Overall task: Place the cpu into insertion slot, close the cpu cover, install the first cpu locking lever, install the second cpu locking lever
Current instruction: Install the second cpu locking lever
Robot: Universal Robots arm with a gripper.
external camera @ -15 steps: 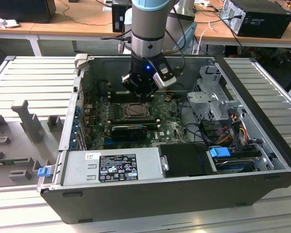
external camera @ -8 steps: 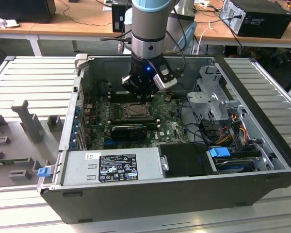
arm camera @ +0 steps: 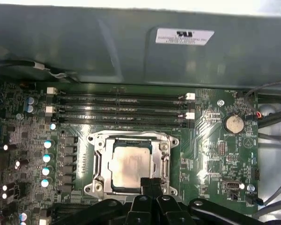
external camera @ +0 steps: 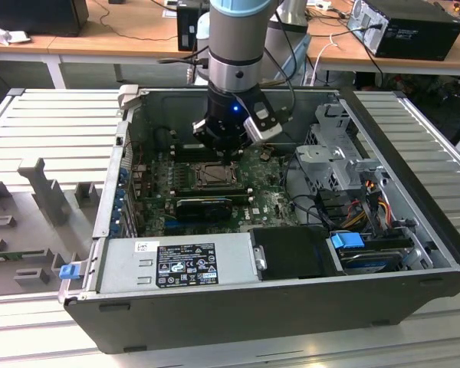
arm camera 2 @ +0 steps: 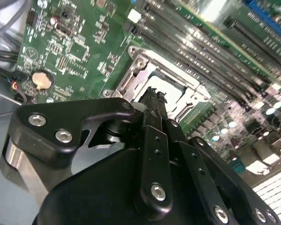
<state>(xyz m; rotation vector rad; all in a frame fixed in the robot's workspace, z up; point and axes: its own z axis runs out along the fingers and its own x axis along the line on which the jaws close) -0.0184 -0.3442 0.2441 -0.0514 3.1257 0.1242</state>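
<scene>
Chip first: the cpu, a pale grey-silver square, lies flat in the insertion slot with the cpu cover framing it on the green motherboard. The gripper, fingertips pressed together and holding nothing, hides the socket's 6 o'clock edge. An open computer case rests on a grey slatted table.

cpu: dull brushed metal top
cpu cover: bare metal, faint sheen
motherboard: green, glossy
pincer: matt black, looked like plastic
case: grey painted metal
</scene>
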